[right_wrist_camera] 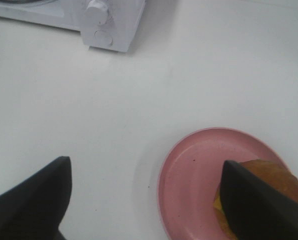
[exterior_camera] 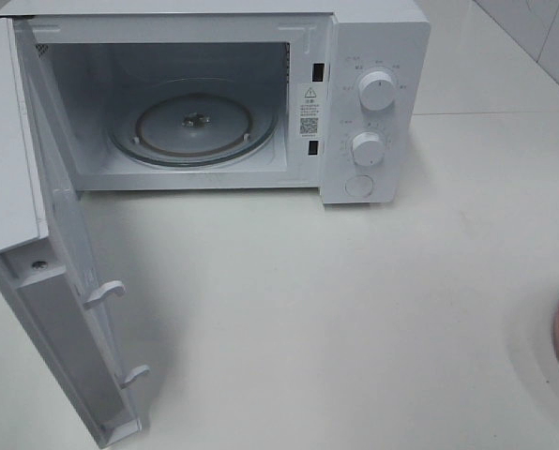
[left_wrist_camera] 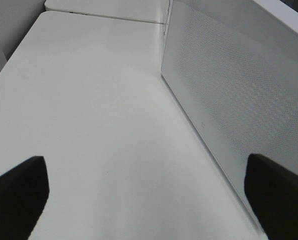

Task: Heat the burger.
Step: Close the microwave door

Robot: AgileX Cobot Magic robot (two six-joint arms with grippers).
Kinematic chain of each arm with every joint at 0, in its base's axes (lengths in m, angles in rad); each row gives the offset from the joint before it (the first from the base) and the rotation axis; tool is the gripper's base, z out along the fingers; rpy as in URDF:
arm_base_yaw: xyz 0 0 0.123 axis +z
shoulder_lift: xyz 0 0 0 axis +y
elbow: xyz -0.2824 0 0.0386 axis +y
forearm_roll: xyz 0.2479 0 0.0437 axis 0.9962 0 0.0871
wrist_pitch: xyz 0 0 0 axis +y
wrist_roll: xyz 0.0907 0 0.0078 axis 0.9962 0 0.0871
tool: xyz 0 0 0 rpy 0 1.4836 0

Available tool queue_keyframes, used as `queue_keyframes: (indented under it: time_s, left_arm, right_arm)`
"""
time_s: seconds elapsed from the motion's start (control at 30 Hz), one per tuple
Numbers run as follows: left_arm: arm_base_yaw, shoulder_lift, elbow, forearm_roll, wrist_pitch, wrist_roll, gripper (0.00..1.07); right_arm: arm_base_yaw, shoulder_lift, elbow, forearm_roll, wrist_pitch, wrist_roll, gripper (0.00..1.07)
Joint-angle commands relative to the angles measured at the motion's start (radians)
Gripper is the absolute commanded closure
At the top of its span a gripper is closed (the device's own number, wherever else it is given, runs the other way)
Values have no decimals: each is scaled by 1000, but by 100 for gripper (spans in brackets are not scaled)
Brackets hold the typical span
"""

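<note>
Round golden-brown-bunned burger sat on flat pink plate, well apart from open white microwave; judged soft, stacked, shift-prone, best pinched low across the bun; right gripper wide open, empty, as was left gripper.

The white microwave looks like smooth matt plastic, its round turntable clear glossy glass. The white table is smooth with a faint sheen. The flat pink plate looks matt; the golden-brown burger bun slightly glossy.

A white microwave stands door open on a white table, pink plate well apart.
</note>
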Motion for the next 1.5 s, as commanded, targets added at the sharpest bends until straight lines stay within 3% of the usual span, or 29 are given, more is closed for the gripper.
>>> queue_keyframes:
  time_s: [0.03,0.2,0.33,0.83,1.5]
  left_arm:
    - [0,-9,3,0,-14,0,7]
    - [0,-9,3,0,-14,0,7]
    - [0,-9,3,0,-14,0,7]
    - [0,-9,3,0,-14,0,7]
    - [0,-8,3,0,-14,0,7]
  right_arm:
    - [-58,-51,-4,25,6,-52,31]
    - [-133,-167,-4,37,3,-52,31]
    - [-136,-206,-1,39,3,-52,31]
    - [-136,-420,213,55,-45,-52,31]
    - [-136,-419,213,52,-45,-45,31]
